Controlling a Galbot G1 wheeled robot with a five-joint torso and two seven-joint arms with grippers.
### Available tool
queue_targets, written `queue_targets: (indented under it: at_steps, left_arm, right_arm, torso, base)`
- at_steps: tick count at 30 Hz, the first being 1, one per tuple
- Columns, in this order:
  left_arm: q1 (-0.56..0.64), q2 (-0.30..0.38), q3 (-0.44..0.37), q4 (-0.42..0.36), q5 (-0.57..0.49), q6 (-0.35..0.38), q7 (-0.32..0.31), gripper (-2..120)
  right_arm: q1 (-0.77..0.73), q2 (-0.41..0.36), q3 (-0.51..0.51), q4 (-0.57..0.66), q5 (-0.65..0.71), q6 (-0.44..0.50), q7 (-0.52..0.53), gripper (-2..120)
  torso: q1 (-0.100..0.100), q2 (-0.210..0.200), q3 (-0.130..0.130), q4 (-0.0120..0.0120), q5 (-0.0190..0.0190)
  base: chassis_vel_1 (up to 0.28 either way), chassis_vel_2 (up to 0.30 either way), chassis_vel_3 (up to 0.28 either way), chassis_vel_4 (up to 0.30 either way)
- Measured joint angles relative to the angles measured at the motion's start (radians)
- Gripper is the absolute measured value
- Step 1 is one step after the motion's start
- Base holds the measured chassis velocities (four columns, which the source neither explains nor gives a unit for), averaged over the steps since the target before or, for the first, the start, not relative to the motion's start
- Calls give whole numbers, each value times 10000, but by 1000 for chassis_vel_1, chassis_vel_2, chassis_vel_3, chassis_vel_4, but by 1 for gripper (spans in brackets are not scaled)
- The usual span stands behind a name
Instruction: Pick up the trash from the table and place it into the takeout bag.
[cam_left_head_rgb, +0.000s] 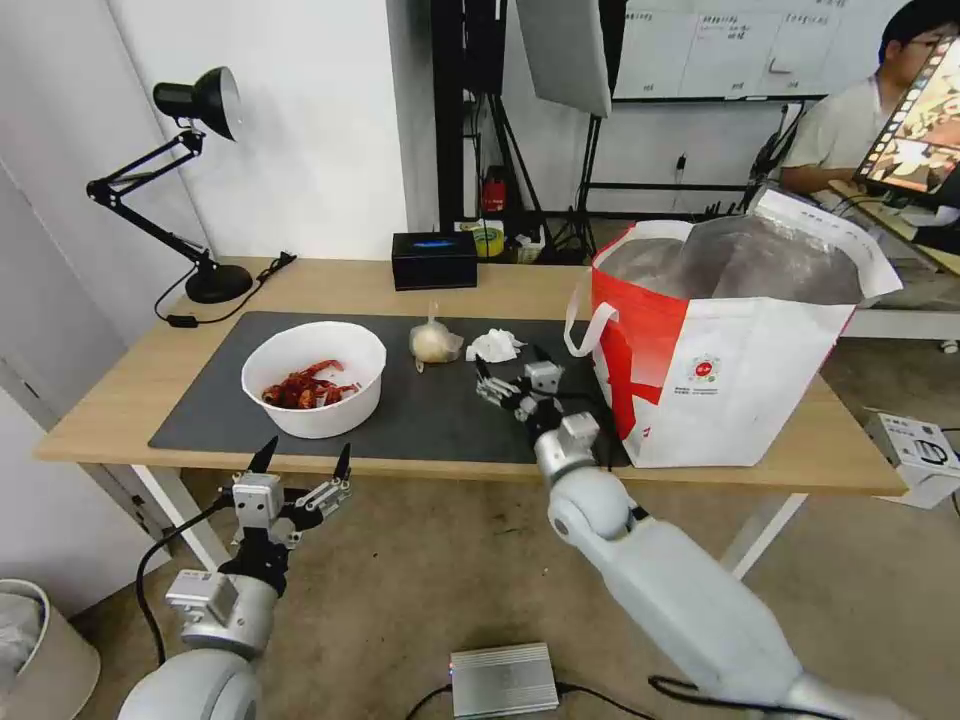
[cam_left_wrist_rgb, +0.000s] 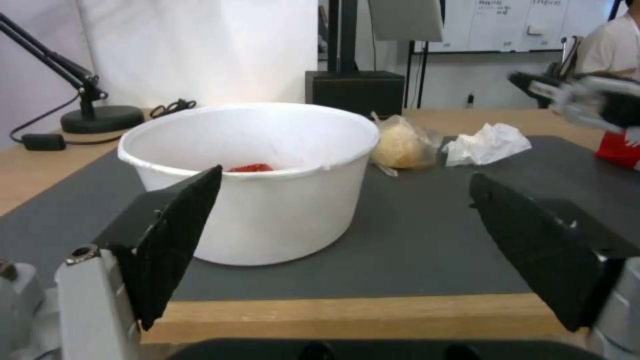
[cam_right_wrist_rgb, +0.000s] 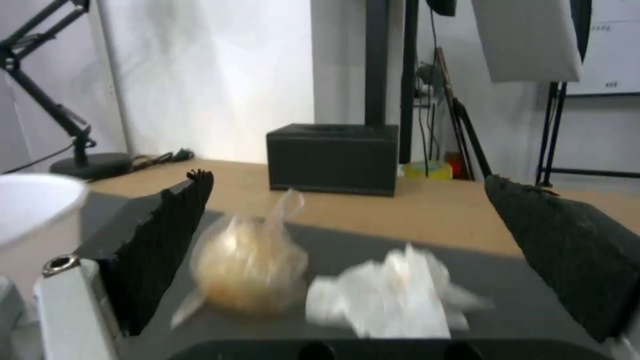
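White bowl (cam_left_head_rgb: 314, 379) sits at approx 9 o'clock on the dark grey mat (cam_left_head_rgb: 420, 415), w/ red crayfish shells (cam_left_head_rgb: 303, 387) piled inside. Takeout bag (cam_left_head_rgb: 725, 340) stands upright at 3 o'clock on the counter (cam_left_head_rgb: 120, 385), mouth open, foil lining showing; can't tell what's in it. Knotted clear bag (cam_left_head_rgb: 433, 343) w/ a pale lump lies near mat centre toward 12, crumpled tissue (cam_left_head_rgb: 494, 346) just beside it on the takeout-bag side, not touching. Right gripper (cam_left_head_rgb: 508, 380) hovers over the mat betw. tissue and takeout bag, jaws spread, nothing held. Left gripper (cam_left_head_rgb: 302, 461) hangs at 7-8 o'clock off the counter's near edge, below the white bowl, jaws wide apart, empty. Black box (cam_left_head_rgb: 434, 260) at 12 o'clock behind the mat; black desk lamp (cam_left_head_rgb: 185, 170) at 10 o'clock. Beige floor below, white wall behind.
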Motion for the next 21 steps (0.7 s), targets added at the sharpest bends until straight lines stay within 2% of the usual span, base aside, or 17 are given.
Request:
queue_targets:
  at_steps: [12, 21]
  left_arm:
    - [-29, -114, -24, 65, -17, -20, 18, 100]
    - [-57, -55, -122, 126, -158, -65, 176, 100]
  right_arm:
    - [2204, 1316, -897, -2664, 1108, -1019, 982, 100]
    - [2817, 2100, -860, -3577, 2432, -2053, 1823, 100]
  torso:
    - [0, 0, 0, 1, 0]
    - [0, 0, 0, 3, 0]
  base:
    - [0, 0, 0, 0]
    - [0, 0, 0, 0]
